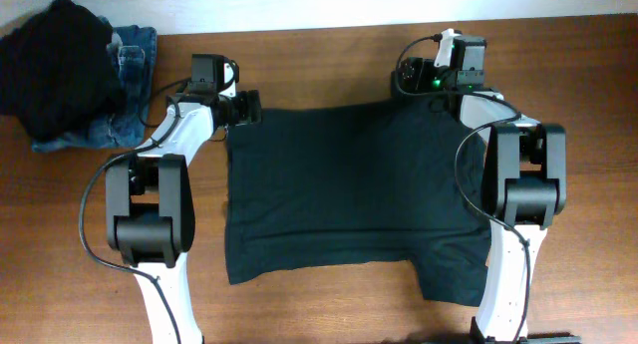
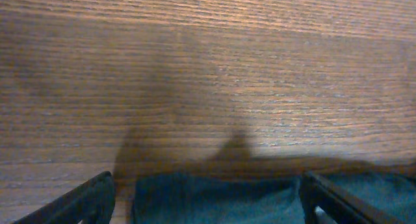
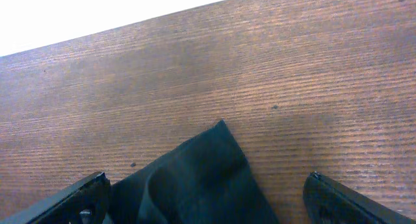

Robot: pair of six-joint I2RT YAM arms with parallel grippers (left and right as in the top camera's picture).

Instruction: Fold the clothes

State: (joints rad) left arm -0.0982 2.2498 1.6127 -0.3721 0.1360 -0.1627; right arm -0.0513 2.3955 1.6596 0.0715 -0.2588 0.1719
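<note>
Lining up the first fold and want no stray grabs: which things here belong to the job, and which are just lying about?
Job:
T-shirt, spread flat on the table
left gripper and right gripper, both open at its far corners

Lying about:
jeans
black garment piled on them, far left corner

The T-shirt point(image 1: 339, 189) is plain blackish green (more teal in the wrist views). The table point(image 1: 60, 244) is reddish-brown with fine wood grain; the jeans point(image 1: 135, 53) are faded blue denim.
</note>
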